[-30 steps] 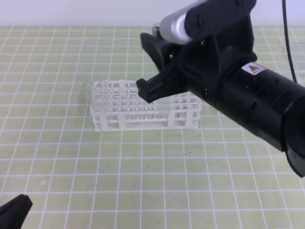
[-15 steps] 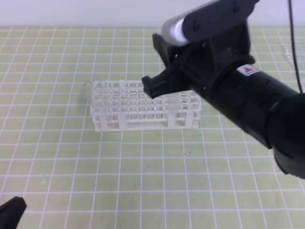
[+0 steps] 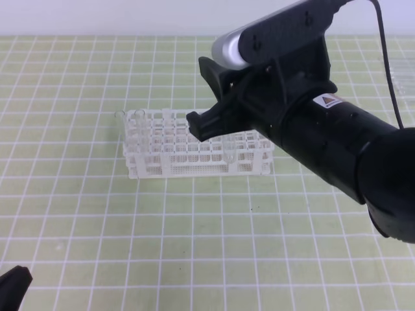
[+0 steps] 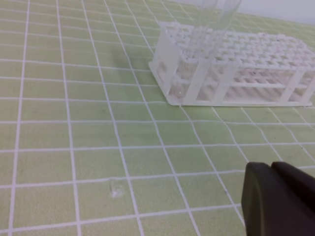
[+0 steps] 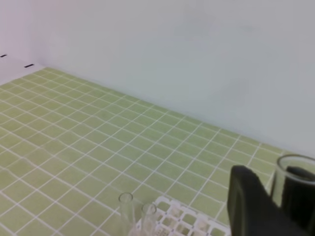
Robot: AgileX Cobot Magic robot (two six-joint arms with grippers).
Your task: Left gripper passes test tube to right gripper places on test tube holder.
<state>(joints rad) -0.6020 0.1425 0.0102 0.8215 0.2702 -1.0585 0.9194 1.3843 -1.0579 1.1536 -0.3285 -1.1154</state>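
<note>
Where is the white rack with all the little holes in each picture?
Exterior high: the test tube holder sits mid-picture, part of its back edge hidden behind the right gripper.
Left wrist: upper right.
Right wrist: only its top edge shows at the bottom.
Shared landmark: two clear tubes standing at one end.

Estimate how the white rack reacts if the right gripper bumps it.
Probably slides rather than resists: the test tube holder is an open plastic lattice, so likely light. Unlikely to tip: it is wide and low. The glass tubes standing at its end may rattle.
</note>
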